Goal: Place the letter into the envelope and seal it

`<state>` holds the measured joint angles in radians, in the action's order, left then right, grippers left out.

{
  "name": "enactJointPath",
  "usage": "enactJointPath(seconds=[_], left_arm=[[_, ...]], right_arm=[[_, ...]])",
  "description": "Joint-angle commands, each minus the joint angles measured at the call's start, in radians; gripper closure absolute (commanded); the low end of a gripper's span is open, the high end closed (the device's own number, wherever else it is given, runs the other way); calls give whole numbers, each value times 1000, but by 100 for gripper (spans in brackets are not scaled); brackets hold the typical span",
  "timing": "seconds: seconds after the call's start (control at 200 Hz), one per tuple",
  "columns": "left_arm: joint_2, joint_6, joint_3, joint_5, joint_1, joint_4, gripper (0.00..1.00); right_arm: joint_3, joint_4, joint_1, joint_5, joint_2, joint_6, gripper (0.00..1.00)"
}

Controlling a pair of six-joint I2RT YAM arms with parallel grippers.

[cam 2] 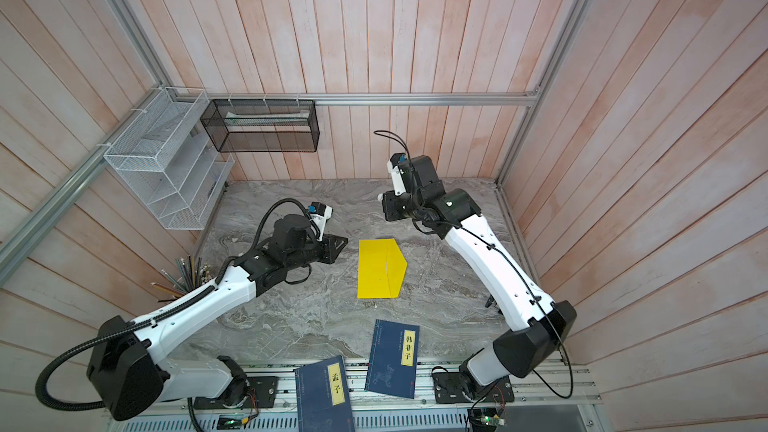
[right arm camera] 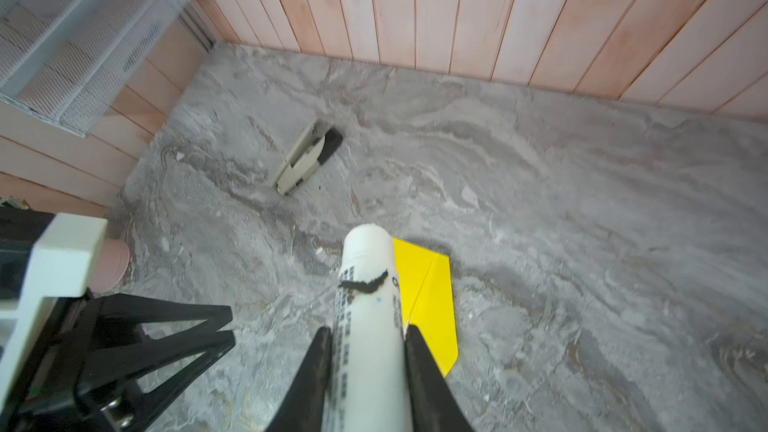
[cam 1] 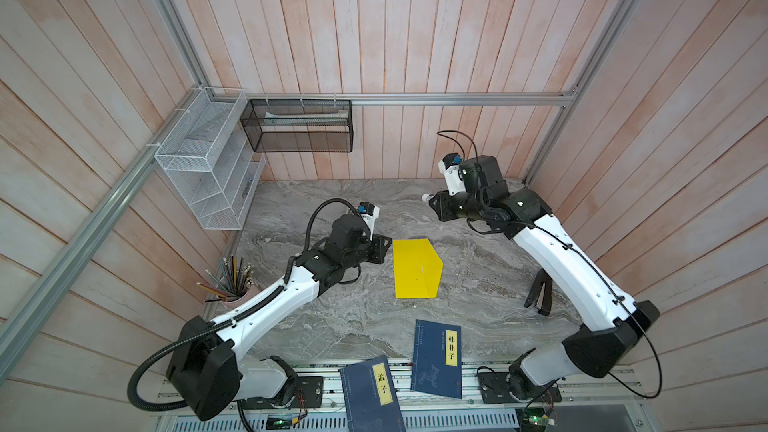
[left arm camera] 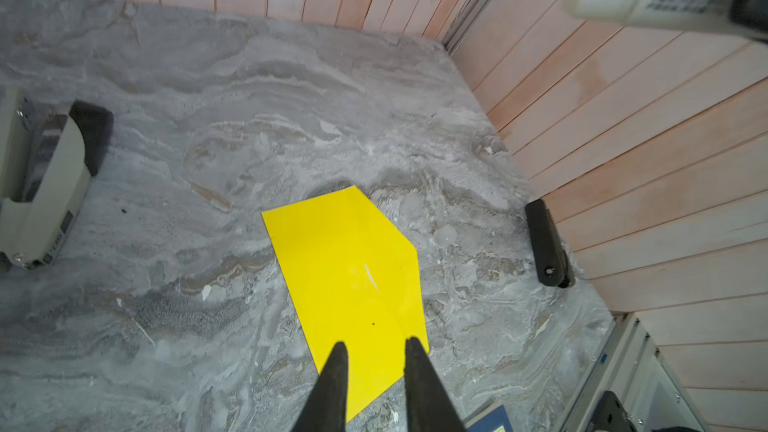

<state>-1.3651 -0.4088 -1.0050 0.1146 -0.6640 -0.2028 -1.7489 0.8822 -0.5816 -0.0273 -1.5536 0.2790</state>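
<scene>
The yellow envelope [cam 1: 415, 268] [cam 2: 380, 268] lies flat mid-table, its tapered flap side pointing right. The letter is out of view; only a thin white sliver shows at the flap crease [left arm camera: 370, 276]. My left gripper [cam 1: 384, 249] [left arm camera: 376, 344] hovers at the envelope's [left arm camera: 349, 276] left edge, its fingers a little apart with nothing between them. My right gripper [cam 1: 436, 201] [right arm camera: 368, 332] is raised over the back right of the table. It is shut on a white glue stick [right arm camera: 370, 292] whose tip [cam 1: 426, 197] points left. Past the stick, part of the envelope [right arm camera: 432, 305] shows.
Two dark blue books [cam 1: 438, 357] [cam 1: 372, 392] lie at the front edge. A pencil cup [cam 1: 232, 284] stands at the left. A beige stapler [right arm camera: 307, 160] lies near the back left and a black tool [cam 1: 540, 290] at the right. Wire racks [cam 1: 203, 160] [cam 1: 297, 124] hang on the walls.
</scene>
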Motion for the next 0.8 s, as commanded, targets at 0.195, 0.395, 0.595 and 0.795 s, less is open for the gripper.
enactJointPath(seconds=[0.195,0.395,0.595,0.795], left_arm=[[-134,31,89,-27,-60,157,86],[-213,12,114,19,-69,243,95],[-308,-10,116,55,-72,306,100],[-378,-30,105,72,-72,347,100]], right_arm=[[-59,316,24,-162,-175,65,100],[-70,363,24,-133,-256,129,100],[-52,367,19,-117,-316,148,100],[-46,341,12,-89,-358,167,100]])
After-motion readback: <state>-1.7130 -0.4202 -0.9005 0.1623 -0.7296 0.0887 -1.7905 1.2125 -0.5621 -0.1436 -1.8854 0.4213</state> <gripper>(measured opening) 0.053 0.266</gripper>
